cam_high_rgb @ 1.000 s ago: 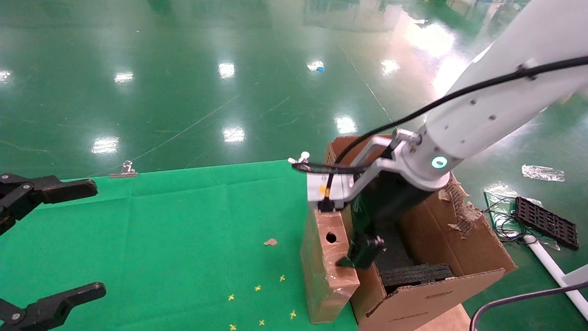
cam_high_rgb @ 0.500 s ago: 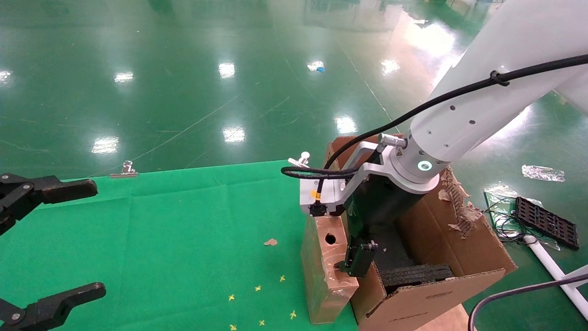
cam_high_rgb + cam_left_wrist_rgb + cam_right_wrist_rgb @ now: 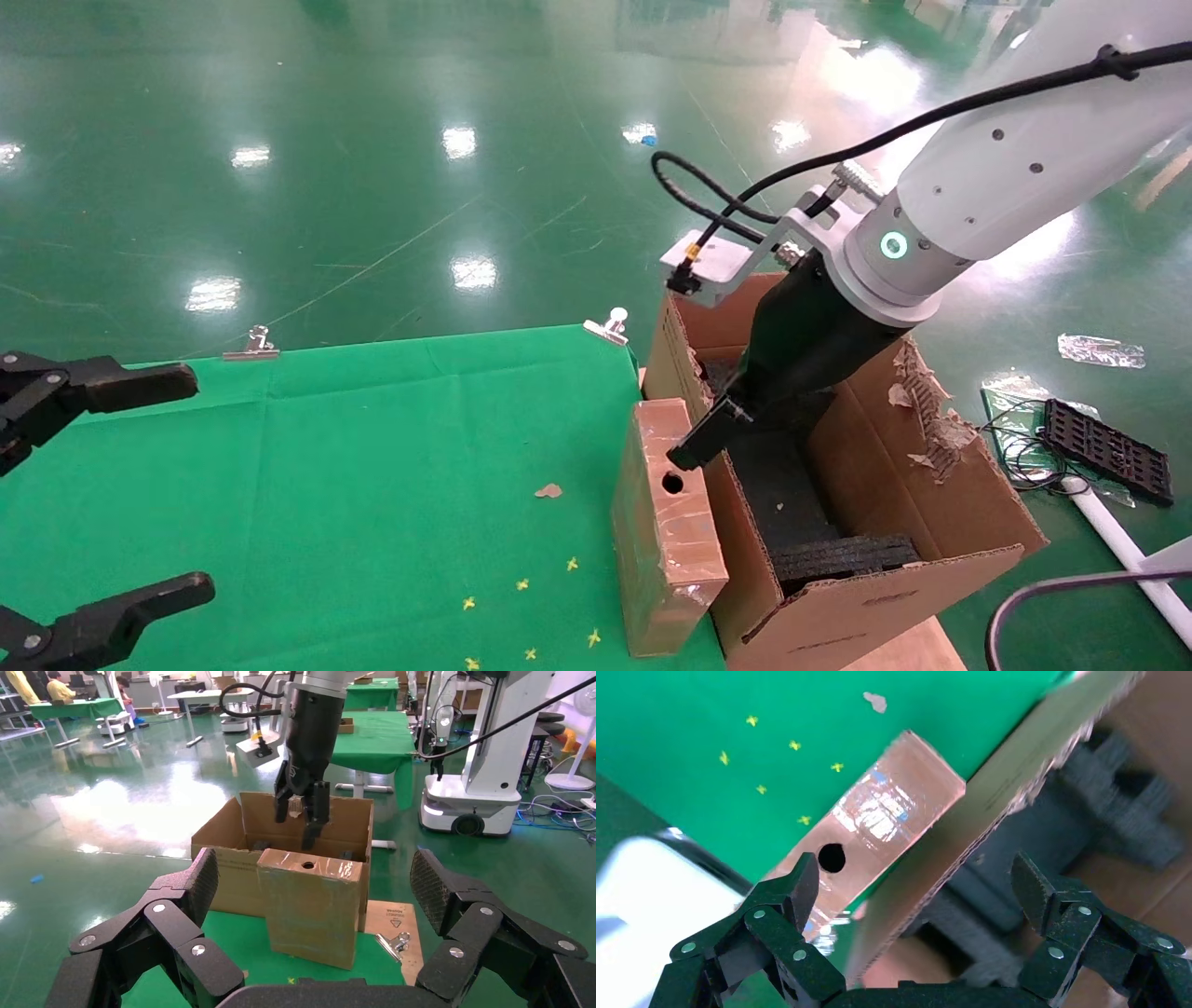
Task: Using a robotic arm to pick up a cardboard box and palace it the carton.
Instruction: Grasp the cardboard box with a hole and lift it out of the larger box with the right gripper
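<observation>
The slim brown cardboard box [image 3: 666, 522] stands upright on the green table, against the left wall of the large carton [image 3: 931, 503]. Its narrow top face with the round hole faces up. The white right arm holds my right gripper [image 3: 708, 438] above the box and the carton wall, open and empty. In the right wrist view [image 3: 916, 881] one finger hangs over the box [image 3: 877, 818] and the other over the black foam [image 3: 1102, 804], with the carton wall [image 3: 989, 804] between them. My left gripper [image 3: 140, 485] is open at the table's left, facing the box [image 3: 313, 906].
Metal binder clips [image 3: 610, 326] [image 3: 251, 347] hold the green cloth at the table's far edge. A cardboard scrap [image 3: 548, 490] and yellow marks lie on the cloth. A black tray [image 3: 1108, 447], cables and plastic wrap lie on the floor at the right.
My right gripper has risen from beside the box's top and tilted back over the carton. The cardboard box stays standing against the carton wall. The left arm has not moved.
</observation>
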Controlling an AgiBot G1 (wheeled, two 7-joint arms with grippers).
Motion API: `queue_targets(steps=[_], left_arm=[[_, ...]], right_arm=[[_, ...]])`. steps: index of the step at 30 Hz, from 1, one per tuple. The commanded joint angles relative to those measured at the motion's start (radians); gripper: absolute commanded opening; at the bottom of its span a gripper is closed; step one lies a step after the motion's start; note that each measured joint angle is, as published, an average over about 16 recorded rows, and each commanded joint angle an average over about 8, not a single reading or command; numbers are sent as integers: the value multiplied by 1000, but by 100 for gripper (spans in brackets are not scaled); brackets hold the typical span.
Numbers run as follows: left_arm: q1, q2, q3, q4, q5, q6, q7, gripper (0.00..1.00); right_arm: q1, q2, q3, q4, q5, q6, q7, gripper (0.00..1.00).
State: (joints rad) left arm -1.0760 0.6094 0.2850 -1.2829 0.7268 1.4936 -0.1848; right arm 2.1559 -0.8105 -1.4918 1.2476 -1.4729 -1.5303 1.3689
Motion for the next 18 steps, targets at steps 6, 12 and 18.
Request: queue_targets(steps=[6,12,18], left_arm=[[0,0,0,0,0,0,0,100],[0,0,1,0,-1,0,0,100],[0,-1,1,0,-1,-1,1,100]], right_arm=[[-44,-12,0,-121,77,-5,98,100],[-90,-35,-2,-225,131,-7,83,100],[-116,-62,-16,-274,136,-10,78,80]])
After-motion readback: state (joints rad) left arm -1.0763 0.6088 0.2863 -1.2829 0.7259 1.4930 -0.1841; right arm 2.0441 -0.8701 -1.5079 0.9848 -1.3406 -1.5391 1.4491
